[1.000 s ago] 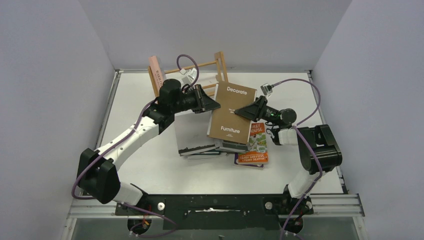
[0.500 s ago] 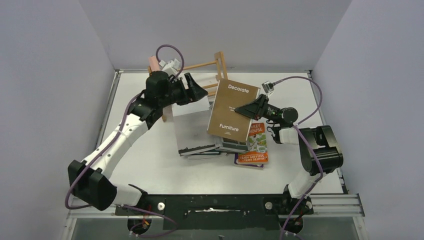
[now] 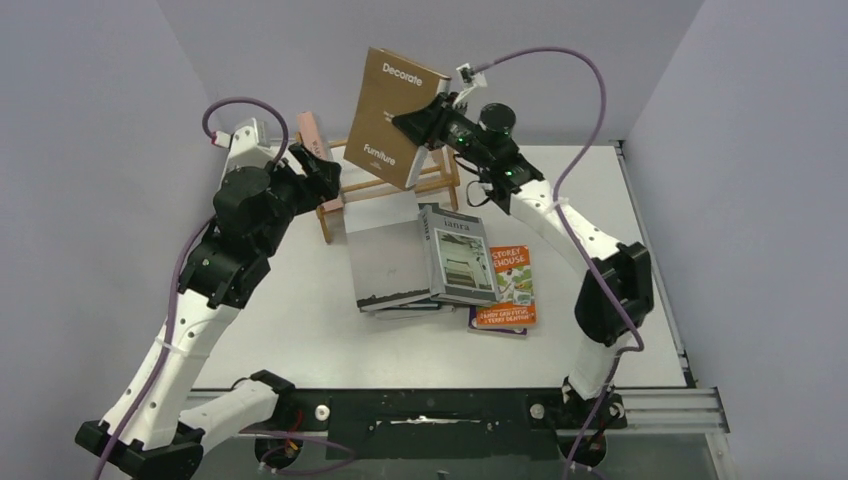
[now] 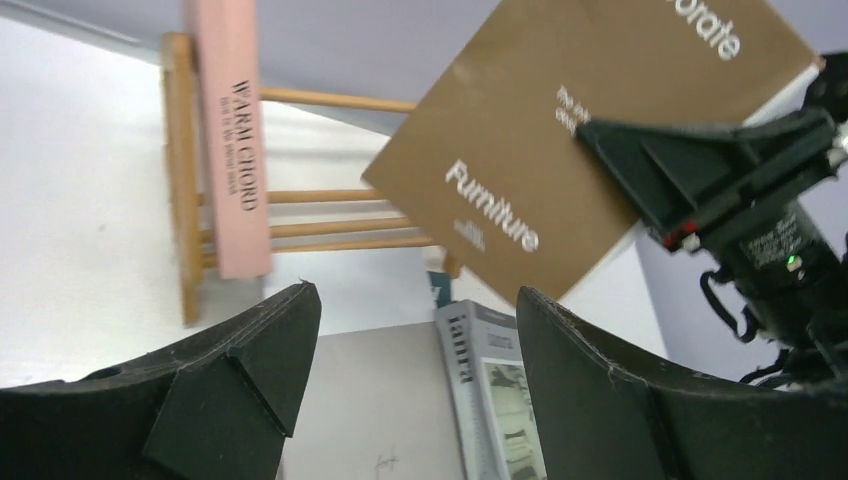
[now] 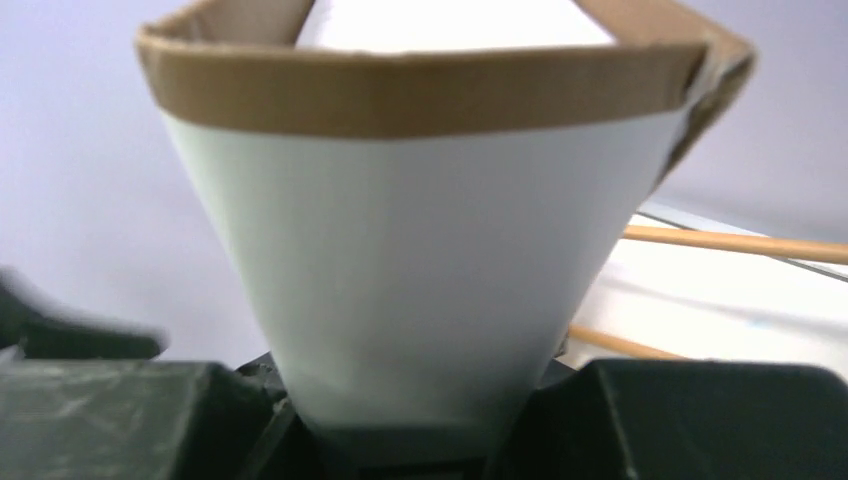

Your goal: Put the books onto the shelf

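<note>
This is a robot lab's test cell: a white table (image 3: 300,330) boxed in by bare pale walls (image 3: 100,150). A left arm (image 3: 215,270) and a right arm (image 3: 590,250) are bolted to a metal rail (image 3: 440,410) at its near edge, trailing purple cables (image 3: 580,70). Books (image 3: 385,255) and a small wooden shelf (image 4: 180,200) sit there like staged props.
</note>
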